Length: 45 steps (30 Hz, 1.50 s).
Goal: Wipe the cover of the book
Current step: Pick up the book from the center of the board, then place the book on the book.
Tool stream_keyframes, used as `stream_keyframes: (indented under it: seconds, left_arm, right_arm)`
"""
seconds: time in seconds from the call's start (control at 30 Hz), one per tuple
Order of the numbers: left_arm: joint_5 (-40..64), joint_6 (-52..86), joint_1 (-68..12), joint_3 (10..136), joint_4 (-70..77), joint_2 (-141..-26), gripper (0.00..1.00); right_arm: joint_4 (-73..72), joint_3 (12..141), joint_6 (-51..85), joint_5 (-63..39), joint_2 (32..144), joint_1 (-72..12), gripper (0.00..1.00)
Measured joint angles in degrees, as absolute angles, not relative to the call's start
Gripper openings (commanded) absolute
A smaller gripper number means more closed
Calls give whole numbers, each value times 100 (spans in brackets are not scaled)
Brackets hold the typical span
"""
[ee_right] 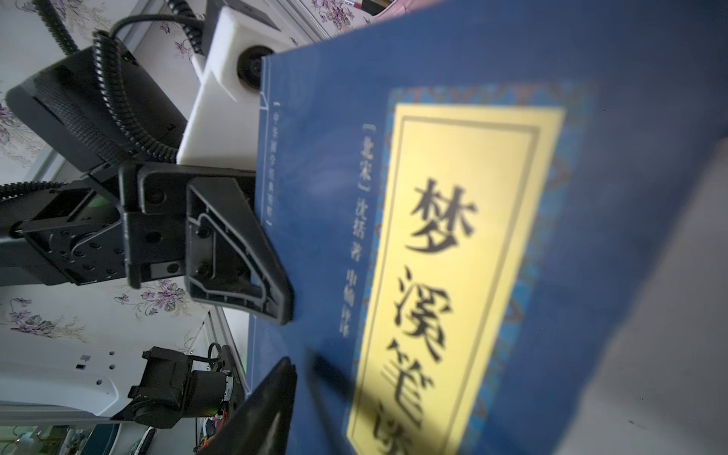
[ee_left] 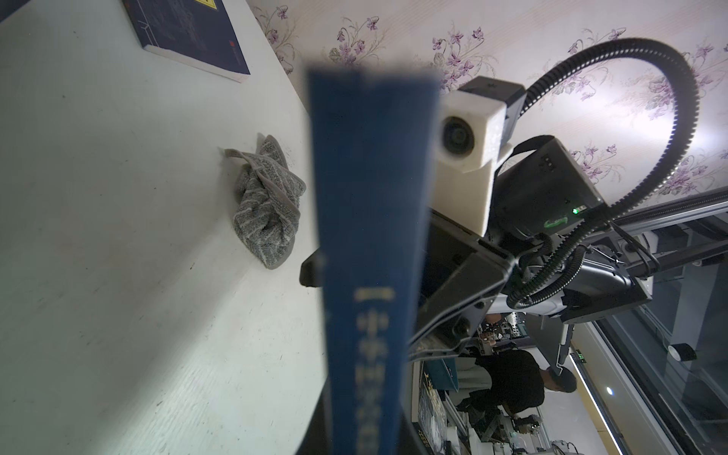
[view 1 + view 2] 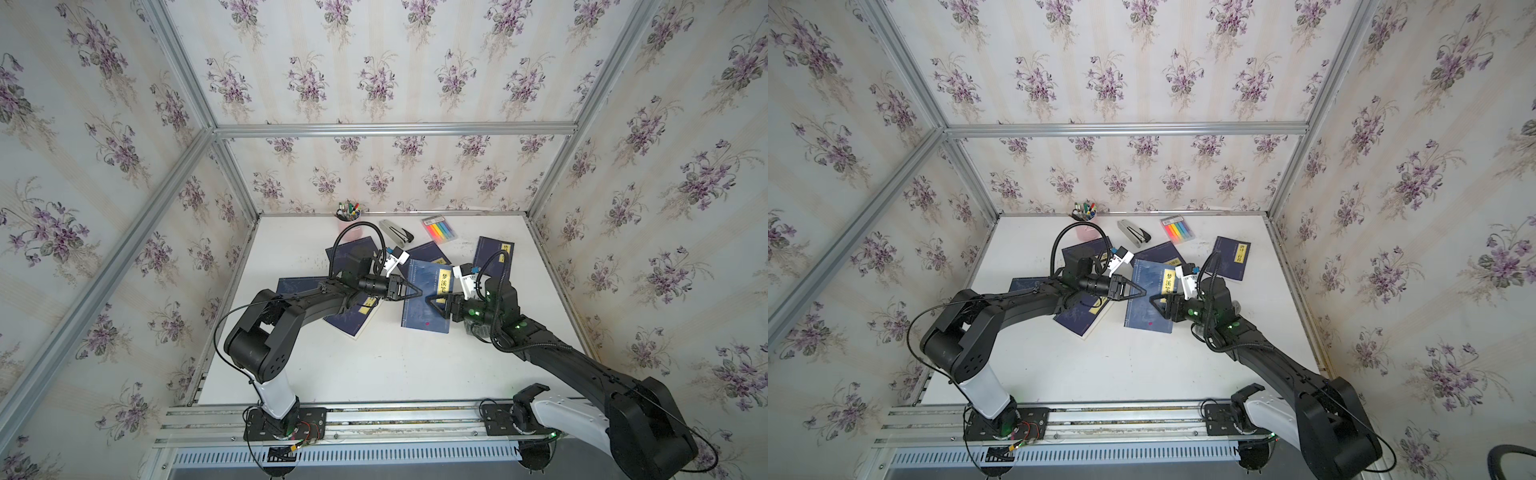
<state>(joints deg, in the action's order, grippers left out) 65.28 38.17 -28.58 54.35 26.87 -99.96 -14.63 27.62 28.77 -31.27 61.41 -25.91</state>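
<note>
Blue book [image 3: 422, 274], lengthwise toward the back wall [image 3: 395, 174], pinched by left jaws; right jaws' hold unclear.

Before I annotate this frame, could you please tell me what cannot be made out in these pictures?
- Whether the right gripper clamps the book: too small in both top views; the right wrist view shows one finger only.
- The cloth: mostly hidden under the right arm in both top views.
- The spine lettering: blurred, left wrist view.
- The left gripper fingertips: behind the spine in the left wrist view.
</note>
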Motion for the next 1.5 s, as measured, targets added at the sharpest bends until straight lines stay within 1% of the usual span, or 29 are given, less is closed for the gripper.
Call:
stream_keyframes:
  seconds: [0.13, 0.4, 0.53, 0.77, 0.83, 0.9, 1.0, 1.03, 1.1, 1.13, 1.17, 1.2, 1.33, 1.5]
  left_arm:
    - [6420, 3719, -2803, 5435, 2545, -9996, 0]
    - [6239, 3649, -2799, 5404, 2418, -10018, 0]
    - [6147, 3642, -2799, 5402, 2375, -10018, 0]
    - [6051, 3627, -2801, 5404, 2320, -10022, 0]
    - [6055, 3632, -2799, 5417, 2331, -10060, 6]
    - [6055, 3649, -2799, 5422, 2338, -10095, 15]
    - [5907, 3642, -2799, 5422, 2318, -10071, 27]
    - [5839, 3618, -2794, 5422, 2255, -10042, 33]
    - [5739, 3496, -2781, 5454, 2075, -9981, 51]
    - [5675, 3433, -2766, 5485, 1984, -9946, 54]
    - [5621, 3382, -2766, 5513, 1898, -9913, 60]
    - [5551, 3301, -2759, 5551, 1780, -9874, 63]
    - [5190, 2982, -2670, 5778, 1210, -9813, 66]
    - [4563, 2541, -2432, 6154, 242, -9826, 69]
  right_arm:
    - [-1343, 2762, 2877, -3105, 5865, -2587, 54]
    - [-1321, 2805, 3074, -3072, 5983, -2580, 33]
    - [-1319, 2821, 3151, -3030, 6049, -2580, 26]
    - [-1262, 2821, 3251, -2915, 6049, -2580, 9]
    - [-1262, 2821, 3280, -2897, 6055, -2580, 6]
    - [-1232, 2832, 3293, -2886, 6073, -2580, 2]
    - [-1098, 2952, 3280, -2847, 6117, -2580, 0]
    - [-1035, 3028, 3251, -2832, 6132, -2582, 0]
    - [-910, 3164, 3175, -2783, 6156, -2589, 0]
    - [-832, 3238, 3144, -2764, 6171, -2585, 0]
    - [-749, 3308, 3118, -2746, 6191, -2578, 0]
    - [-650, 3393, 3070, -2729, 6219, -2556, 0]
    - [-290, 3730, 2934, -2609, 6394, -2324, 0]
    - [346, 4379, 2707, -2475, 6783, -1610, 0]
